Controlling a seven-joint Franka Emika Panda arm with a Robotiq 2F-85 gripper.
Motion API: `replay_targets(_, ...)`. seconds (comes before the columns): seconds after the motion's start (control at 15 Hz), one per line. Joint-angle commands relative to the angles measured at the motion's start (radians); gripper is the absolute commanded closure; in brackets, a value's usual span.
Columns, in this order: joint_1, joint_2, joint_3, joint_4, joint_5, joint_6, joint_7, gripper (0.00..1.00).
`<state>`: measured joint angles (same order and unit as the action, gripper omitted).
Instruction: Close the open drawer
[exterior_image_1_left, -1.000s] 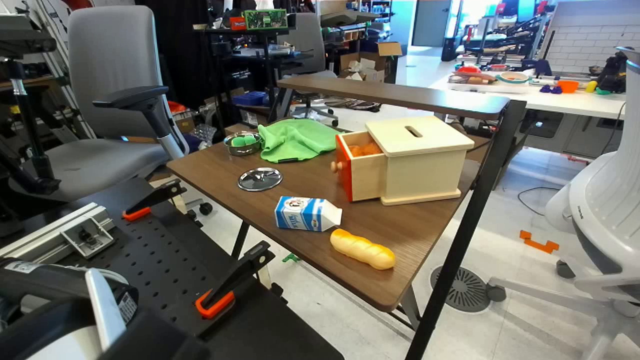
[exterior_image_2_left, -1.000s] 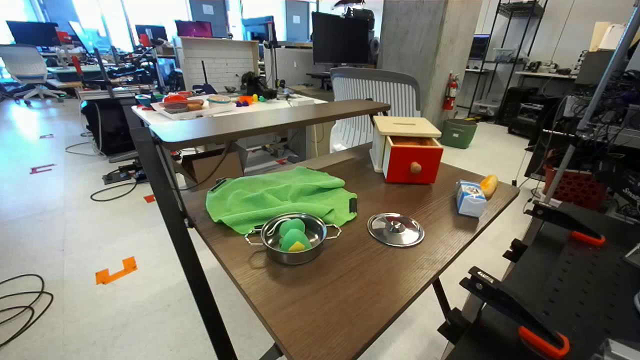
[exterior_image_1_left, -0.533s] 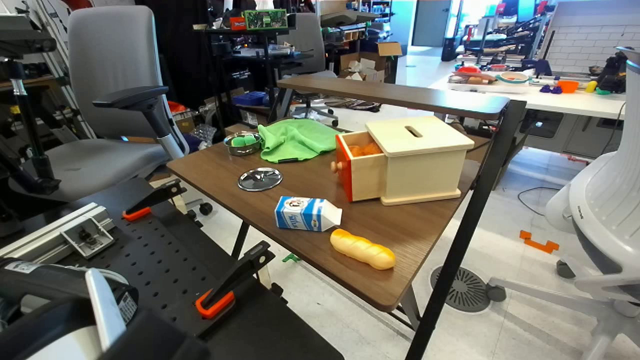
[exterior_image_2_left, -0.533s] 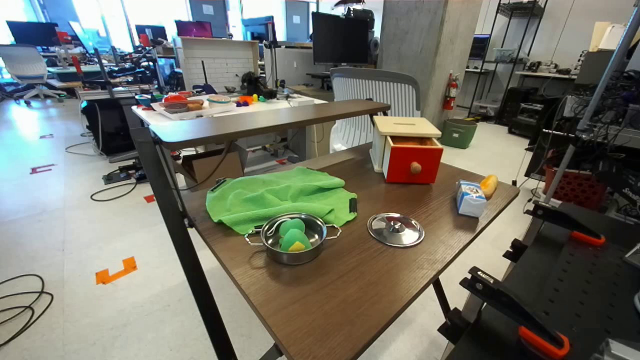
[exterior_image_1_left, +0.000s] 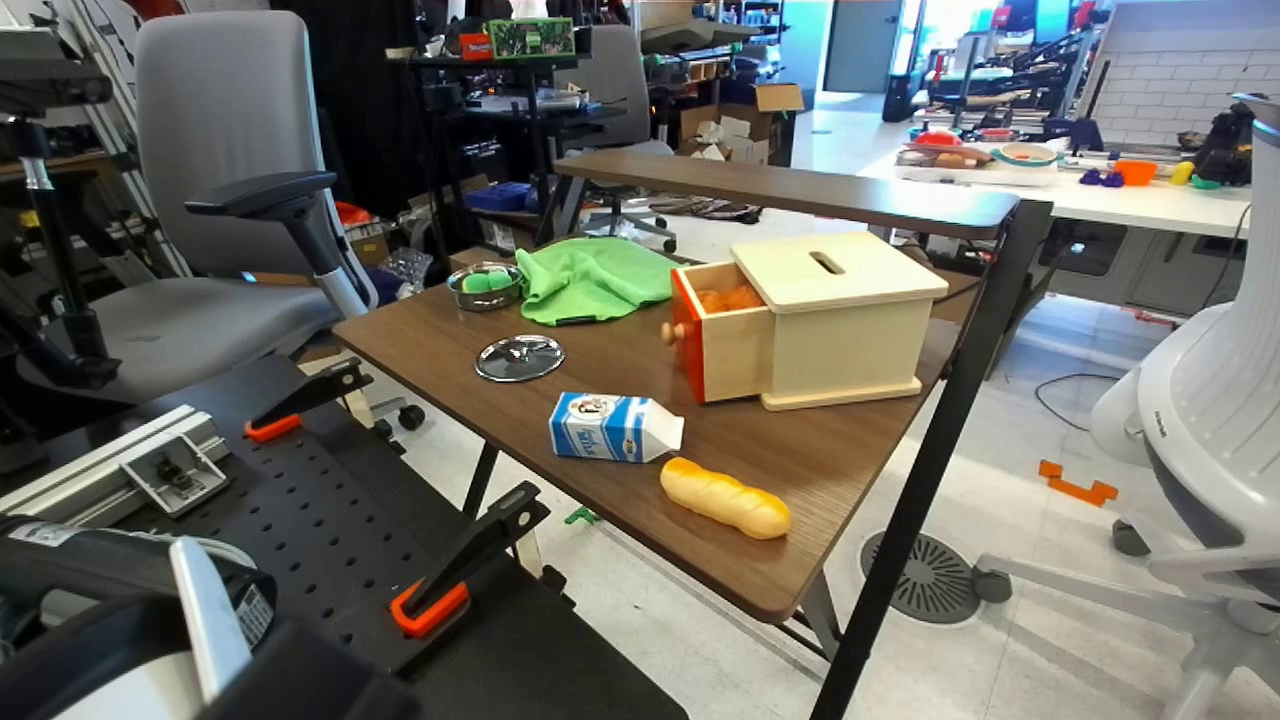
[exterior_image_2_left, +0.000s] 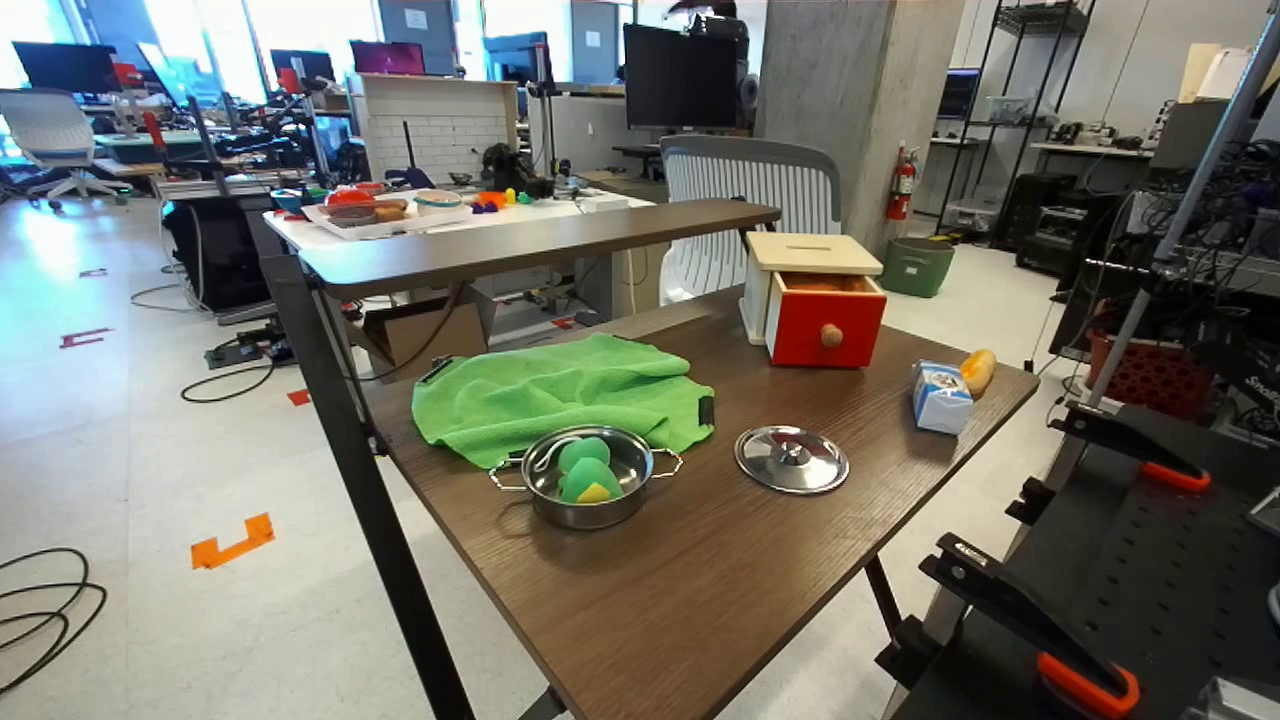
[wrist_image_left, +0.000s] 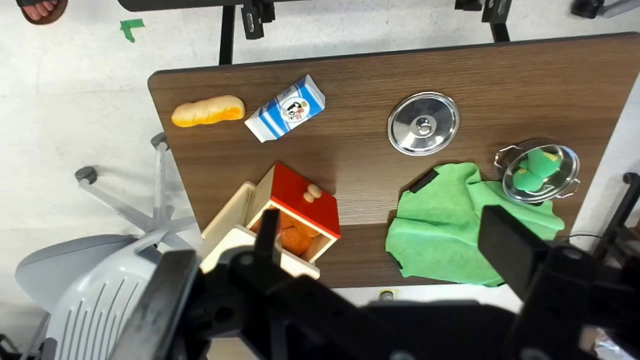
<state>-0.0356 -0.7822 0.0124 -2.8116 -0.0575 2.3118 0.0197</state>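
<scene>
In the wrist view the claw (wrist_image_left: 382, 230) has its two fingers (wrist_image_left: 269, 240) spread wide, with the table (wrist_image_left: 360, 192) below and well apart from it. Just past the left-hand finger of this view, and partly hidden by it, sits the box (wrist_image_left: 231, 244). The drawer (wrist_image_left: 322, 212) stands slid out of the box, its red front and knob (wrist_image_left: 312, 193) pointing toward the space ahead of the claw's gap, with something orange (wrist_image_left: 294, 239) inside; both exterior views show it pulled out as well. Farther from the claw on that side, the carton (wrist_image_left: 292, 109) lies on its side, and the bread (wrist_image_left: 207, 111) lies farther out, just beside the carton's end. The lid (wrist_image_left: 423, 131) lies flat ahead of the gap, well beyond the fingertips. Near the right-hand finger the cloth (wrist_image_left: 440, 230) spreads in folds, and the finger covers part of it. Past that finger, right by the cloth, the pot (exterior_image_2_left: 585, 516) stands upright in an exterior view, green lumps (exterior_image_2_left: 588, 478) inside it.
</scene>
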Motion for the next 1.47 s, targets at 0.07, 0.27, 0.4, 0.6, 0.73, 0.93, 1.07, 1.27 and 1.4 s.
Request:
replay_targets(0.07, -0.080, 0.221, 0.064, 0.002, -0.051, 0.174, 0.127, 0.00)
replay_targets(0.27, -0.158, 0.383, 0.117, 0.028, -0.131, 0.253, 0.259, 0.00)
replay_targets(0.4, -0.217, 0.499, 0.157, 0.067, -0.212, 0.271, 0.388, 0.00)
replay_targets(0.6, -0.243, 0.659, 0.170, 0.153, -0.331, 0.233, 0.572, 0.00)
replay_targets(0.73, -0.213, 0.754, 0.142, 0.210, -0.383, 0.221, 0.668, 0.00)
replay_targets(0.93, -0.137, 0.885, 0.080, 0.310, -0.376, 0.225, 0.741, 0.00)
replay_targets(1.07, -0.089, 0.945, 0.042, 0.366, -0.306, 0.245, 0.721, 0.00)
replay_targets(1.27, -0.040, 1.011, 0.001, 0.422, -0.199, 0.294, 0.690, 0.00)
replay_targets(1.4, -0.017, 1.055, -0.018, 0.452, -0.137, 0.334, 0.675, 0.00)
